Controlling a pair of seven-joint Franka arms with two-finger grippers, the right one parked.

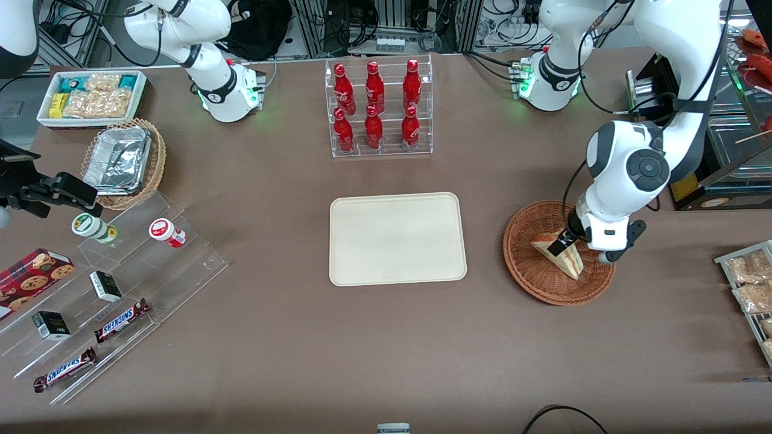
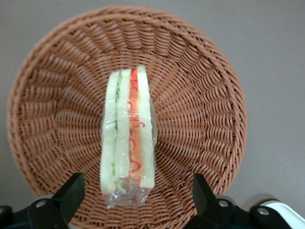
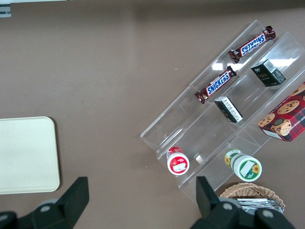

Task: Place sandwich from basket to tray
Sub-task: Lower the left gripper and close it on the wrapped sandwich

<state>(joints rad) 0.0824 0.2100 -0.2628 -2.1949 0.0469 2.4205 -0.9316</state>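
Note:
A plastic-wrapped sandwich (image 1: 560,254) (image 2: 127,136), pale bread with green and orange-red layers, lies in the round reddish-brown wicker basket (image 1: 525,265) (image 2: 200,95) toward the working arm's end of the table. My gripper (image 1: 573,241) (image 2: 138,195) hangs just above the basket and stands open. Its two black fingers (image 2: 71,193) flank the wrapped end of the sandwich with a wide gap on each side, touching nothing. The cream-beige tray (image 1: 397,238) (image 3: 26,155) lies flat beside the basket at the table's middle, with nothing on it.
A clear rack of red bottles (image 1: 378,108) stands farther from the front camera than the tray. Toward the parked arm's end are a clear stepped display with snack bars (image 1: 120,319), a tan basket of foil containers (image 1: 123,160) and a white bin of packets (image 1: 90,96). A rack of wrapped pastries (image 1: 751,283) sits at the working arm's end.

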